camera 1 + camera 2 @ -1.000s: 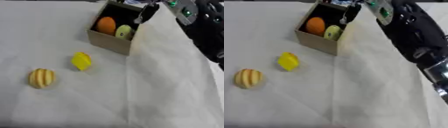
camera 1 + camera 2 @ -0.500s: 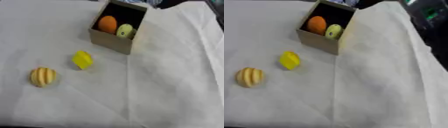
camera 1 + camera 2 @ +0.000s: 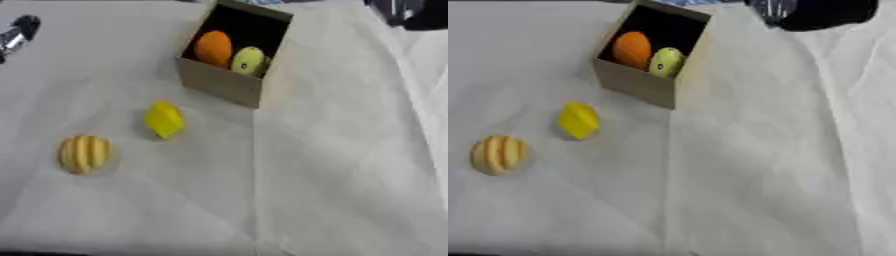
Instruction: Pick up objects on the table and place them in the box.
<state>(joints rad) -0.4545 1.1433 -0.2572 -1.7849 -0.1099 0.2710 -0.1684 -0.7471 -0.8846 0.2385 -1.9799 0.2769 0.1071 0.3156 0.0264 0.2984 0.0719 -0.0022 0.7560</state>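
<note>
Centrally, far side of white cloth-covered table (image 3: 332, 165): open cardboard box (image 3: 229, 80) holding orange ball (image 3: 213, 48) and yellow-green fruit (image 3: 248, 60). Nearer, left: yellow block (image 3: 164, 119), striped yellow-orange gourd (image 3: 84, 154). Top right: dark blur, possibly right hand (image 3: 815, 11); fingers cannot be made out.

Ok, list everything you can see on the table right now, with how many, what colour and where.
Box: one, brown cardboard, open top, far centre of the table.
Round fruit: one, orange, inside the box, on its left side.
Yellow-green fruit: one, inside the box, right of the orange one, touching it.
Yellow object: one, bright yellow, on the cloth in front of the box to the left.
Striped object: one, rounded, yellow and tan stripes, near left of the table.
Cloth: one, white, creased, covering the table.
Right arm: black, at the top right edge; its hand cannot be made out.
Dark and silver part: at the left edge, too blurred to identify.
</note>
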